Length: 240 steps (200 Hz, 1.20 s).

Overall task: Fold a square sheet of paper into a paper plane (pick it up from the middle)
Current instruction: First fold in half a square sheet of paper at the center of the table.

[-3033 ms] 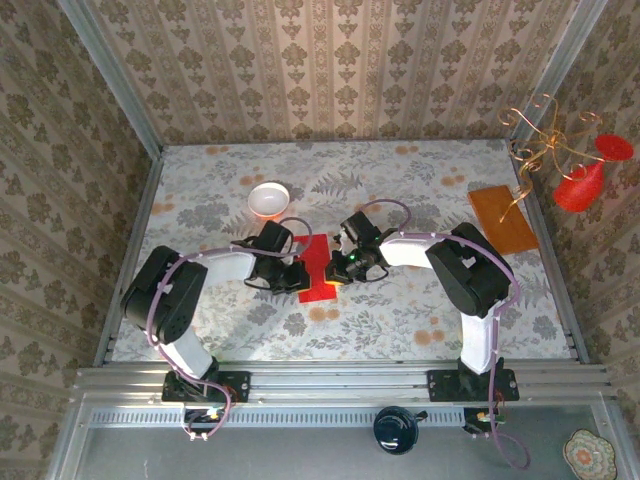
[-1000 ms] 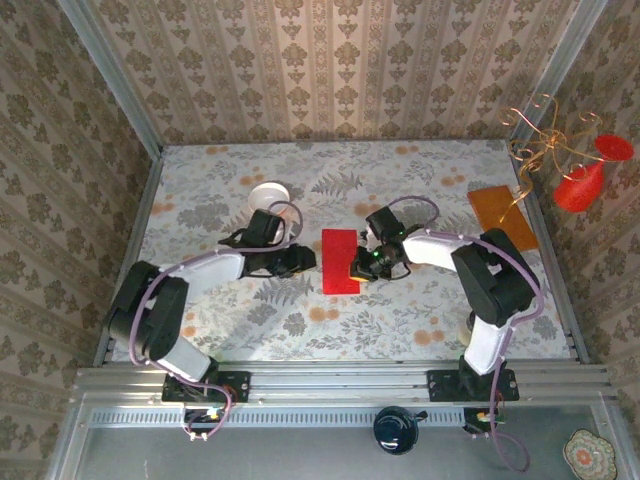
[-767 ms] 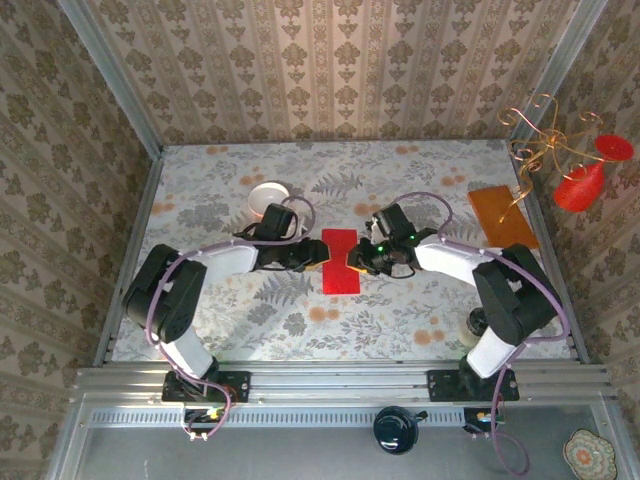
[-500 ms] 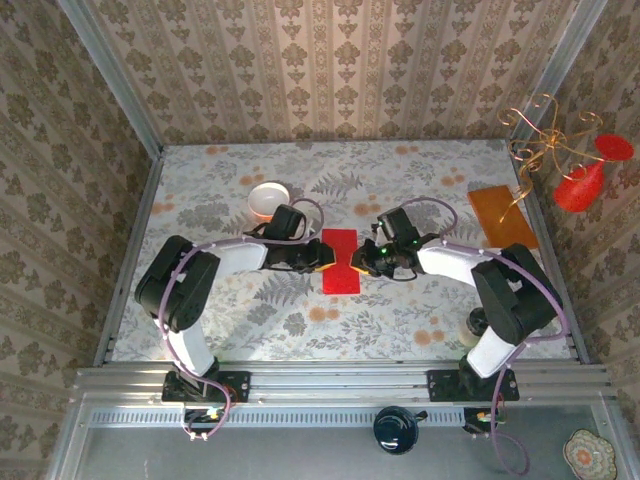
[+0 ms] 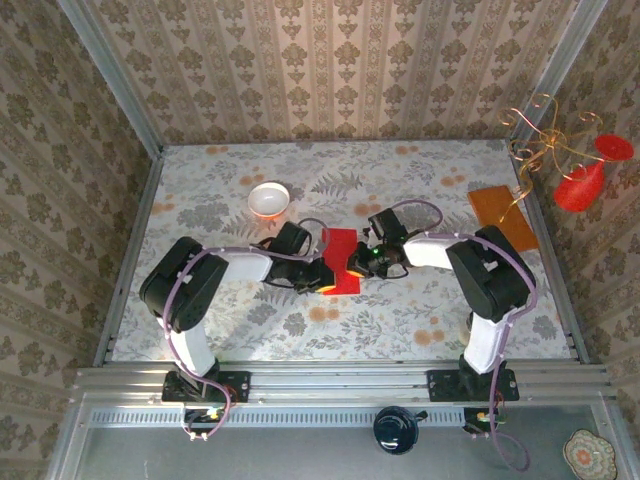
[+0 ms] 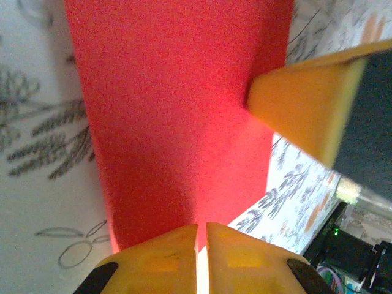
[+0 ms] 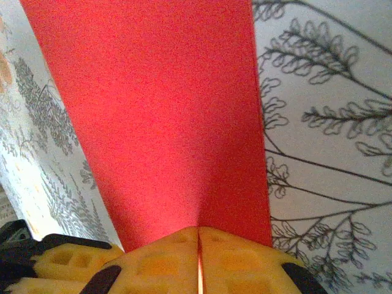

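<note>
The square sheet of paper (image 5: 338, 250), folded into a narrow strip, lies mid-counter (image 5: 420, 310). The left claw (image 6: 201, 231) and right claw (image 7: 199, 234) are each closed, with fingertips on or just over it.

**Surface finishes.** We see the sheet of paper (image 6: 177, 110) as matt red paper with a fine grain. The left gripper (image 6: 201, 229) and right gripper (image 7: 199, 233) carry fingers (image 7: 165, 257) of smooth, matt yellow plastic. The table (image 5: 400, 310) bears a matt floral print. The bowl (image 5: 268, 200) is glossy white, and the frame rail (image 5: 340, 377) is dull grey metal.
</note>
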Tool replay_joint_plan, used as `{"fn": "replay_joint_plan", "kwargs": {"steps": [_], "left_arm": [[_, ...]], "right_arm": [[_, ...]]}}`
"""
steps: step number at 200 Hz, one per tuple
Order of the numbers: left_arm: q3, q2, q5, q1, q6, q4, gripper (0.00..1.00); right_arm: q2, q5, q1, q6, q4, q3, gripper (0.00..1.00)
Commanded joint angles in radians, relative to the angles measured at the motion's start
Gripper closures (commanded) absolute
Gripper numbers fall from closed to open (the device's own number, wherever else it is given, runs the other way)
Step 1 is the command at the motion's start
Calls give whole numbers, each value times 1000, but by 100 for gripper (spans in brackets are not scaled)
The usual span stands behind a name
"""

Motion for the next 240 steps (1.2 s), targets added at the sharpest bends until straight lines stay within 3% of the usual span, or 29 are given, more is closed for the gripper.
{"fn": "replay_joint_plan", "kwargs": {"steps": [1,54,99,123,149,181,212,240], "left_arm": [[-27,-3,-2,0,-4,-6,87],[-104,-78,-77,-17,34,-96,86],[-204,-236,-122,-13,6,-107,85],[-163,-331,-144,21,6,-114,79],[-101,-351,-147,84,-3,-52,66],[-35,-289,-103,118,-21,81,58],[62,-206,-96,115,31,35,51],[113,-127,-84,113,35,14,49]], "right_arm": [[43,62,0,-41,-95,23,90],[119,162,0,-53,-208,49,92],[63,75,0,-61,-137,40,90],[-42,24,0,-61,-109,64,84],[-163,55,-1,-38,-72,63,74],[-285,167,-22,18,-28,-10,58],[-377,253,-52,23,-36,-86,43],[-421,238,-84,40,-27,-148,39]]}}
